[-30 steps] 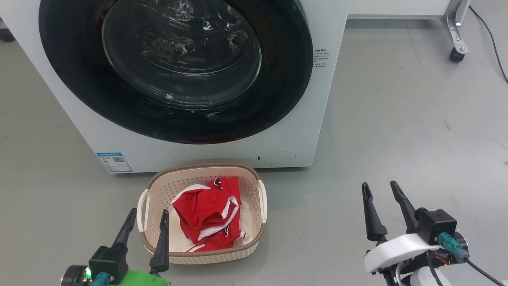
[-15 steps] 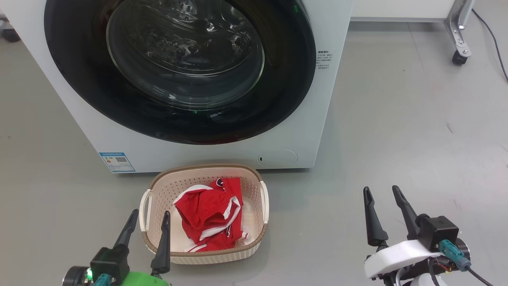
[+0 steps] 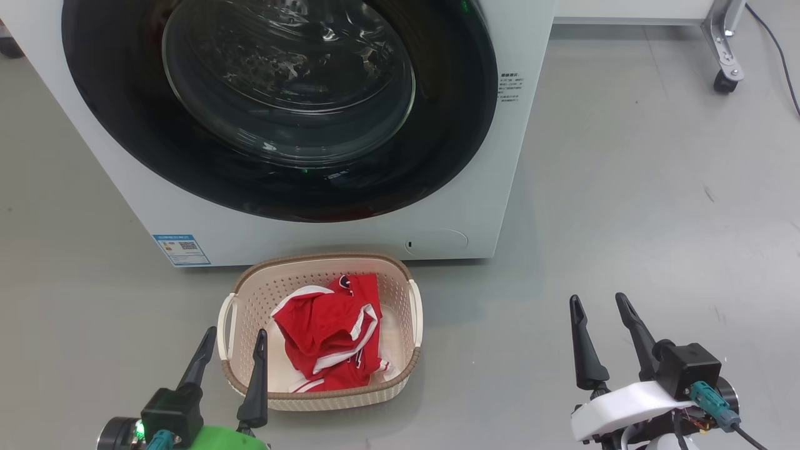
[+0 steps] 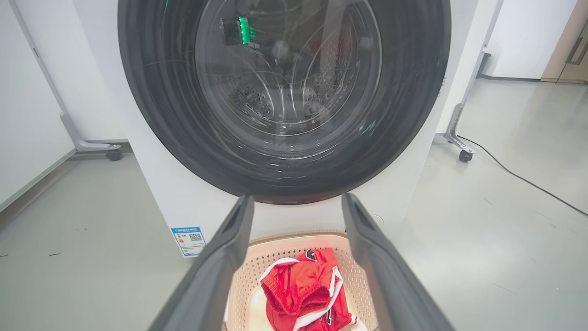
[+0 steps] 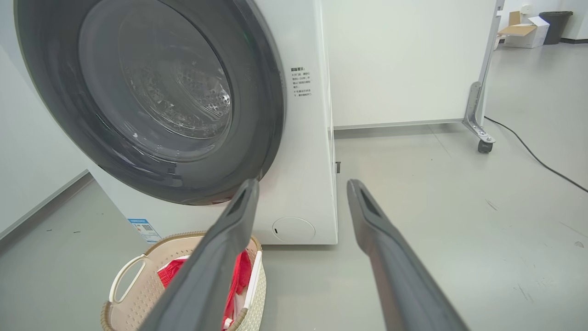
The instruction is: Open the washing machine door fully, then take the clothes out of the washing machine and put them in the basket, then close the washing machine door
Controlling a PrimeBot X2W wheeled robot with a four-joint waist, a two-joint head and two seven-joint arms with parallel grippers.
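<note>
The white washing machine (image 3: 475, 156) (image 4: 161, 193) (image 5: 303, 151) stands in front of me with its round black-rimmed door (image 3: 281, 106) (image 4: 285, 96) (image 5: 151, 101) shut flat against it. On the floor before it sits the cream basket (image 3: 400, 294) (image 4: 271, 250) (image 5: 138, 285), holding red clothes (image 3: 328, 331) (image 4: 303, 294) (image 5: 239, 276) with white trim. My left gripper (image 3: 232, 334) hangs open at the basket's near left edge, empty. Well to the basket's right, my right gripper (image 3: 600, 300) is open over bare floor, empty too.
A blue label (image 3: 181, 249) marks the machine's lower left corner. A white panel on a castor (image 3: 725, 81) (image 5: 484, 146) stands behind to the right, with a black cable (image 5: 537, 158) across the grey floor.
The camera has shifted a little, so the whole picture has slid. Both grippers stay open and hold their places; basket, clothes and door are unmoved.
</note>
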